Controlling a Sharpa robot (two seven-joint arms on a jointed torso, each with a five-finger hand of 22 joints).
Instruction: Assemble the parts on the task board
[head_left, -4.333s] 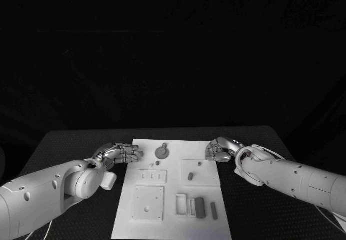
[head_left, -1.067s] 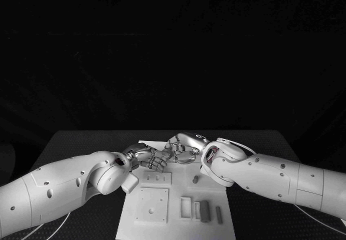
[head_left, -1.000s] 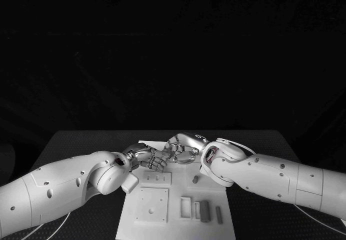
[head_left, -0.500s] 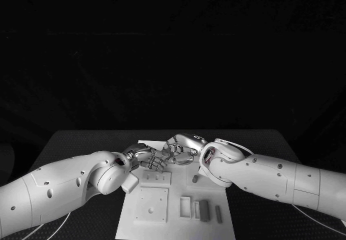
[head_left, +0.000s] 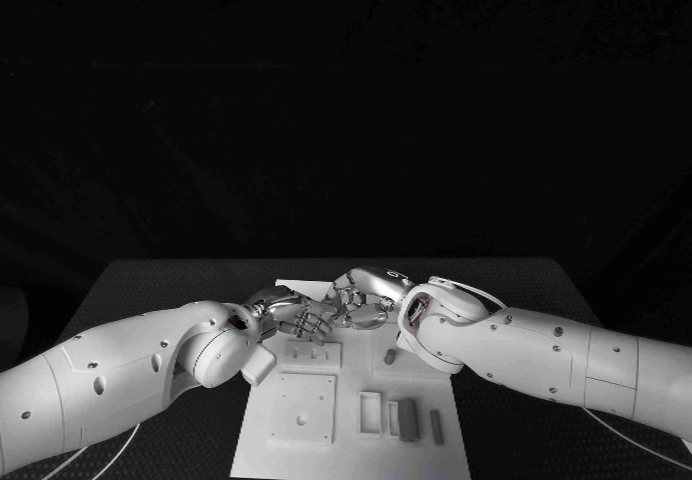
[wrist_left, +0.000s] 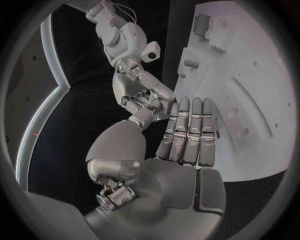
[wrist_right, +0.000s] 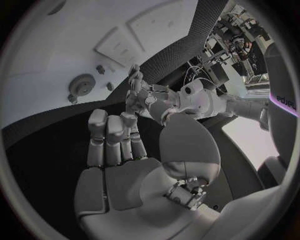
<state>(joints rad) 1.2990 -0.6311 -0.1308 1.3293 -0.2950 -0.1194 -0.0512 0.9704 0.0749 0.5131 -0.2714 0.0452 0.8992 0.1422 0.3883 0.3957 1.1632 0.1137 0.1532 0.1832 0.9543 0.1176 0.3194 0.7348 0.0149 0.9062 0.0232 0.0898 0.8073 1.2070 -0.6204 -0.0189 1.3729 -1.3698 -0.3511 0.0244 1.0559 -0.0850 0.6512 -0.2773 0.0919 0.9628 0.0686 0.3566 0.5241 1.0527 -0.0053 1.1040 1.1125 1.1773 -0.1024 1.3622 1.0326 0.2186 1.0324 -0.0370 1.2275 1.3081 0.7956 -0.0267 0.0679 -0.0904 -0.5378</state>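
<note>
Head view: left hand and right hand meet over far end of task board, frame centre. Grey parts lie lower centre.

Left wrist view: left hand fingers straight, together, holding nothing. Right hand: grip state cannot tell.

Right wrist view: round part upper left, apart from fingers.

You: separate hands before descending. Legible writing: "harpa", right edge of right wrist view.
</note>
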